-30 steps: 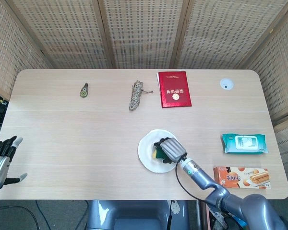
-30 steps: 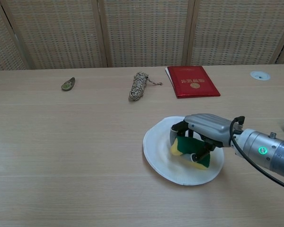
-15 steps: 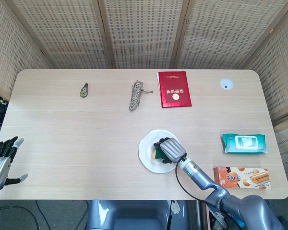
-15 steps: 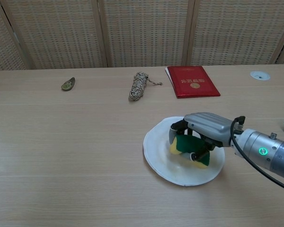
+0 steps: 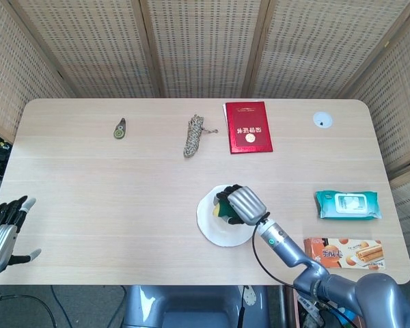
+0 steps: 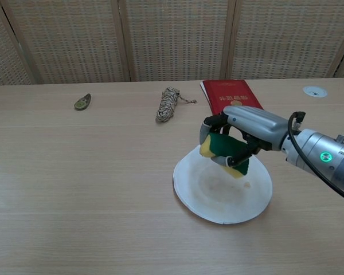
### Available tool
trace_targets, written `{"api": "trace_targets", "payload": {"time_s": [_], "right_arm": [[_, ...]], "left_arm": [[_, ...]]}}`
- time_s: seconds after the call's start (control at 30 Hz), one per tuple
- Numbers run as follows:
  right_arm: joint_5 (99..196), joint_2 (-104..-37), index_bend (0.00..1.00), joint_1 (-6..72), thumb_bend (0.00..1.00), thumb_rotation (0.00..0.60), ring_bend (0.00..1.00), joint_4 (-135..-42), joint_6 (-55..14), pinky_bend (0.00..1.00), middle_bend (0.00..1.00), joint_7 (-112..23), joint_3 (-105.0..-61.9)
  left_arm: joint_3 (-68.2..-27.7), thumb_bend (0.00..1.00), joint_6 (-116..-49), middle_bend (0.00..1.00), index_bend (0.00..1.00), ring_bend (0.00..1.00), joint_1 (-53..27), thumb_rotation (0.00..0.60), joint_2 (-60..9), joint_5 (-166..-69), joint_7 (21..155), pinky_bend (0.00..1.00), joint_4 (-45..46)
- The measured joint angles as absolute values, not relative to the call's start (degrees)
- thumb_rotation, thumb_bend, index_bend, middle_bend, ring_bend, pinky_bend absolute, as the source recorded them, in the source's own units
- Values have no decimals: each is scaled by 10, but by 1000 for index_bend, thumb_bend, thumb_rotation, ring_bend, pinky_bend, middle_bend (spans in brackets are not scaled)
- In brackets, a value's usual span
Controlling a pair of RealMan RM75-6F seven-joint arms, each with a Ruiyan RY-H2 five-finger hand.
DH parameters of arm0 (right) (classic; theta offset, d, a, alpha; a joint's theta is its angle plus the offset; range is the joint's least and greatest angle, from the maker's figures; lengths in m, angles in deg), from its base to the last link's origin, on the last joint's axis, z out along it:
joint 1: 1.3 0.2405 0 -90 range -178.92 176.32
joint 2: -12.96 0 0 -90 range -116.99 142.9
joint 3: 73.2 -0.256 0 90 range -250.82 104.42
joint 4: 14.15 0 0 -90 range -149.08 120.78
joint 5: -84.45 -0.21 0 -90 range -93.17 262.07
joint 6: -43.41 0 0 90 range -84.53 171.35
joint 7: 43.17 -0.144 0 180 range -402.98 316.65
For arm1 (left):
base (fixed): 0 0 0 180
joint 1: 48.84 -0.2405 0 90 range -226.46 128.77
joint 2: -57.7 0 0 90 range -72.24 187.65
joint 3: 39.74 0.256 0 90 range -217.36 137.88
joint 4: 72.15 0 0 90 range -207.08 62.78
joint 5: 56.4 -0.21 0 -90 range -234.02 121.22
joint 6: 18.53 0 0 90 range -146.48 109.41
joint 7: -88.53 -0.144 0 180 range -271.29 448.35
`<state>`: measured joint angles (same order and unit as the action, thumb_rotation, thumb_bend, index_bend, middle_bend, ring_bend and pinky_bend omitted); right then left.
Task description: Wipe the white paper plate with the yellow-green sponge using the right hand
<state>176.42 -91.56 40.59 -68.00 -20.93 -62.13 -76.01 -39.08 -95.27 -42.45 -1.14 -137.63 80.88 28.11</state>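
Observation:
A white paper plate (image 6: 218,197) (image 5: 215,229) lies on the table near the front, right of centre. My right hand (image 6: 246,132) (image 5: 240,203) grips the yellow-green sponge (image 6: 221,148) (image 5: 224,208) and holds it lifted above the plate's far part, clear of its surface. Faint marks show on the plate's middle. My left hand (image 5: 3,229) hangs off the table's front left corner with its fingers spread and nothing in it; the chest view does not show it.
A red booklet (image 5: 247,127) (image 6: 233,98), a coiled rope (image 5: 193,135) (image 6: 168,104) and a small green object (image 5: 119,128) (image 6: 82,102) lie at the back. A wipes pack (image 5: 347,204) and a biscuit box (image 5: 343,253) sit to the right. A white disc (image 5: 322,120) sits far right.
My right hand has lifted the sponge off the plate and moved it up and toward the far rim. The plate has stayed put. The left hand has barely shifted.

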Motion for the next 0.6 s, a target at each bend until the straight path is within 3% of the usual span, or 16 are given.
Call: {"api": "trace_targets", "payload": {"time_s": [0.6], "right_arm": [[1745, -980, 457, 405, 347, 600, 395, -579, -168, 390, 519, -629, -752]], "left_arm": [[-391, 0, -945, 0, 0, 0, -421, 600, -13, -1370, 806, 0, 280]]}}
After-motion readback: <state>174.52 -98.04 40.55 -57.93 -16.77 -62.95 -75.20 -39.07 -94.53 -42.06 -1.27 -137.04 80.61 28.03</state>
